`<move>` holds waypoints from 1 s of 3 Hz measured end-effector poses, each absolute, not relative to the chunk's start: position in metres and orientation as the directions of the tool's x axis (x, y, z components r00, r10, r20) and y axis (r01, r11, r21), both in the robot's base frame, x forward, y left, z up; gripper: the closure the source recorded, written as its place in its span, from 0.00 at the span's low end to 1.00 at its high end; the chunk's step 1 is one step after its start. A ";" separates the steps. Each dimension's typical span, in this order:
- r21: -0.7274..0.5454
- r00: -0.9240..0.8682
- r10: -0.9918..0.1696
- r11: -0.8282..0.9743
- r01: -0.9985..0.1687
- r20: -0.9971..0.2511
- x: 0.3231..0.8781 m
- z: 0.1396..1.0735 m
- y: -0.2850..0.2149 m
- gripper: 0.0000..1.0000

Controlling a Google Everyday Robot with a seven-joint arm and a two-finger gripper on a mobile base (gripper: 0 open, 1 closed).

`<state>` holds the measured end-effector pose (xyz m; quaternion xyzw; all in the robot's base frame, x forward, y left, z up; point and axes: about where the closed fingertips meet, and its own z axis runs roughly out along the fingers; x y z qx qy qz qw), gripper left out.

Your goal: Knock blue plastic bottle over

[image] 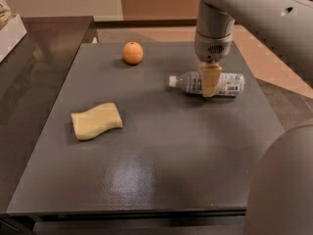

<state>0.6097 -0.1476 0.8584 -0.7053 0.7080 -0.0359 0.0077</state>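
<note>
The blue plastic bottle lies flat on its side on the dark grey table, white cap pointing left, pale label toward the right. My gripper hangs straight down from the arm at the upper right and sits in front of the bottle's middle, covering part of it. An orange stands at the table's far side, left of the bottle.
A yellow sponge lies on the table's left half. A darker counter adjoins on the left, with a white box at its far corner. My robot's pale body fills the lower right.
</note>
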 end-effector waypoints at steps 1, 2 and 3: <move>-0.070 -0.004 -0.999 0.001 -0.998 0.037 0.613 0.855 -0.147 0.38; -0.081 -0.003 -0.999 0.001 -0.997 0.033 0.616 0.854 -0.145 0.13; -0.090 -0.003 -1.000 0.001 -0.996 0.030 0.618 0.853 -0.145 0.00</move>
